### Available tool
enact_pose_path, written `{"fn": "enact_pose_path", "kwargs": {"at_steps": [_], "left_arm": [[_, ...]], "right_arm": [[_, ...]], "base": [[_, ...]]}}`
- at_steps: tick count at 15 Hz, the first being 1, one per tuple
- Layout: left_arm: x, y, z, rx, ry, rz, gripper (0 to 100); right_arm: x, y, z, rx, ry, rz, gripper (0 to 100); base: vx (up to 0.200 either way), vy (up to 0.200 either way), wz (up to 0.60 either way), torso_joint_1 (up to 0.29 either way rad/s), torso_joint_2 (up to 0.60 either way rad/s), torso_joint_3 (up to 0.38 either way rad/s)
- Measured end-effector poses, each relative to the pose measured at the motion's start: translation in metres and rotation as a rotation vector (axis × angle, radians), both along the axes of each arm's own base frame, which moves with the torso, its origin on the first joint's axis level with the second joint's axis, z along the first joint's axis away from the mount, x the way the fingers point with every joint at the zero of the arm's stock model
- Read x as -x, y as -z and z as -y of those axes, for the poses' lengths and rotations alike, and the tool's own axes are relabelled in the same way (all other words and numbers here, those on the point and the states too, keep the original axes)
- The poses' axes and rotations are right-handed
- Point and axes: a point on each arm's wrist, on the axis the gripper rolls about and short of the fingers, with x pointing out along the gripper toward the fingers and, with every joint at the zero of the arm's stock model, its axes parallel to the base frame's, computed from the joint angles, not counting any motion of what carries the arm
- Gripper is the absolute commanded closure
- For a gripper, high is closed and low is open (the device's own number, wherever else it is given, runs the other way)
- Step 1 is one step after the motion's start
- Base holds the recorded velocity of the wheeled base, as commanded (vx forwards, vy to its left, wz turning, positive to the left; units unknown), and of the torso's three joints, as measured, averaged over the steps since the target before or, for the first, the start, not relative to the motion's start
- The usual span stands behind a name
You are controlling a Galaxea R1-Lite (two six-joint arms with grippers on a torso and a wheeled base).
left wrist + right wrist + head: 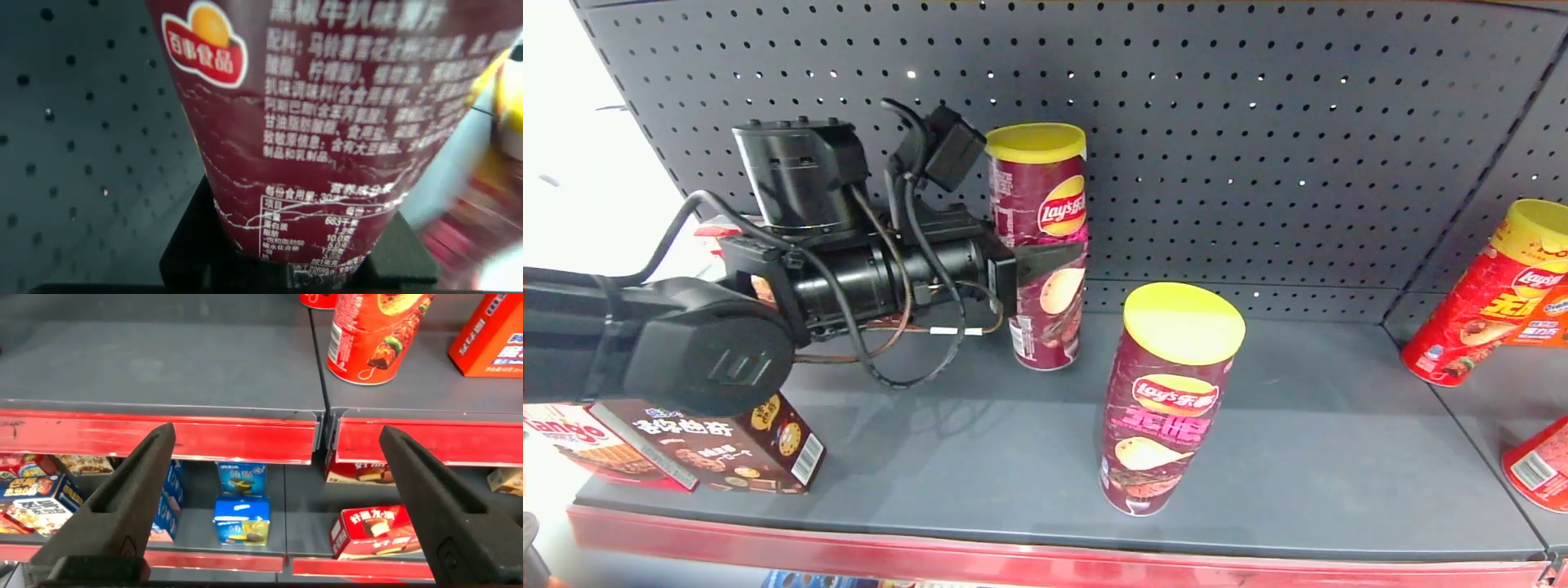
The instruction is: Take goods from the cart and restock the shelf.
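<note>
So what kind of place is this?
Probably a shop aisle: a pegboard-backed shelf with a red front rail, a chip can in the left claw, and snack boxes on lower shelves.

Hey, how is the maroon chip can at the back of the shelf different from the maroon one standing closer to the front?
The back can is gripped by the left tool; the front can stands free, with nothing touching it. The back can is close to the pegboard and to the left of the front can, which stands nearer the front edge of the shelf. Both are upright maroon tubes with yellow lids.
</note>
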Motion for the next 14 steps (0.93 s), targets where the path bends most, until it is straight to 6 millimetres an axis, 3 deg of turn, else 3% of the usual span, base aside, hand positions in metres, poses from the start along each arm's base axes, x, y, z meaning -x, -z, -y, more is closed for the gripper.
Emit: {"fn": "enact_pose_path", "kwargs": {"at_steps": [7,14], "left_arm": [[-0.052,0.022,0.033,0.001,0.020,0.007,100],[-0.073,0.038,0.051,0.007,0.034,0.022,100]], "right_arm": [[0.000,0.000,0.000,0.000,0.000,0.000,0],[0.000,0.000,0.000,0.000,0.000,0.000,0]], "base": [[0.000,0.000,0.00,0.000,0.00,0.000],[0.000,0.000,0.00,0.000,0.00,0.000]]}}
